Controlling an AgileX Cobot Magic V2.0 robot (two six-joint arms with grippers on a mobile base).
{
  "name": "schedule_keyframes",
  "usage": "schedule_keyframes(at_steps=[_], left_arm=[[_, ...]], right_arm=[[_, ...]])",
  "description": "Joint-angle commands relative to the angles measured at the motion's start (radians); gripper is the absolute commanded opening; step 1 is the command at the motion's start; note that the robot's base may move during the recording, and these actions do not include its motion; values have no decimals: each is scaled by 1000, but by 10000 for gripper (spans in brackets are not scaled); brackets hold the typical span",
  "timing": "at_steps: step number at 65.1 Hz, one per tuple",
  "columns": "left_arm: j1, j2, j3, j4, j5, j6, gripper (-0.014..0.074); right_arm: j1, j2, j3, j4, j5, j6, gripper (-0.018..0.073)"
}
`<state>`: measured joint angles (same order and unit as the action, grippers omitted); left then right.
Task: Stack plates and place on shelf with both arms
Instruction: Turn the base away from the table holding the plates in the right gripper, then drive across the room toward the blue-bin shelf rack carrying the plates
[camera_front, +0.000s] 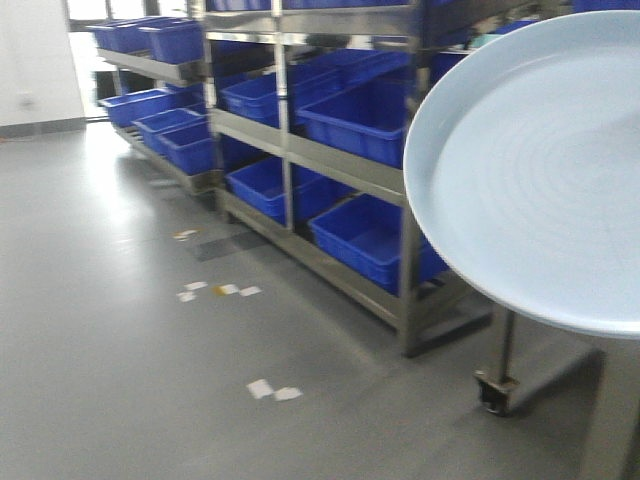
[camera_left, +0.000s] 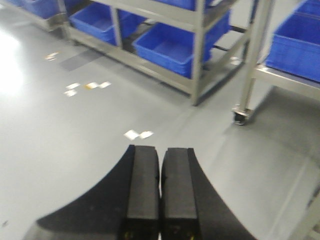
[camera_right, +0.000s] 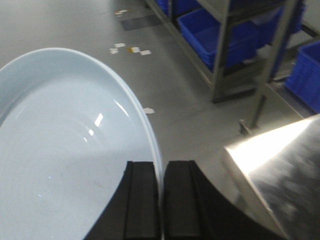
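Observation:
A pale blue round plate (camera_front: 540, 170) fills the right side of the front view, held up in the air and tilted. In the right wrist view the same plate (camera_right: 65, 150) spreads to the left, and my right gripper (camera_right: 161, 165) is shut on its rim, one finger on each side. Only one plate is held. My left gripper (camera_left: 160, 150) is shut and empty, hanging over the bare grey floor. Neither arm shows in the front view.
A steel shelf rack (camera_front: 345, 165) with several blue bins (camera_front: 355, 120) stands ahead, also in the left wrist view (camera_left: 200, 55). A caster leg (camera_front: 498, 385) stands under the plate. A shiny metal surface (camera_right: 280, 175) lies right of my right gripper. White paper scraps (camera_front: 272, 390) lie on the floor.

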<state>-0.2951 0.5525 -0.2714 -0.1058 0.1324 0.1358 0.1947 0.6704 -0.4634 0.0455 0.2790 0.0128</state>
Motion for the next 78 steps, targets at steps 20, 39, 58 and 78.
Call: schedule_keyframes(at_steps=[20, 39, 58, 78], left_arm=[[1, 2, -30, -2, -84, -2, 100], [1, 2, -30, -2, -84, -2, 100], [1, 2, -30, -2, -84, -2, 100], [1, 2, -30, -2, -84, -2, 100]], right_arm=[[-7, -7, -34, -1, -97, -4, 49], [-7, -7, -34, -1, -97, -4, 49], [-7, -7, -34, -1, -97, -4, 49], [-7, -7, -34, -1, -97, -4, 49]])
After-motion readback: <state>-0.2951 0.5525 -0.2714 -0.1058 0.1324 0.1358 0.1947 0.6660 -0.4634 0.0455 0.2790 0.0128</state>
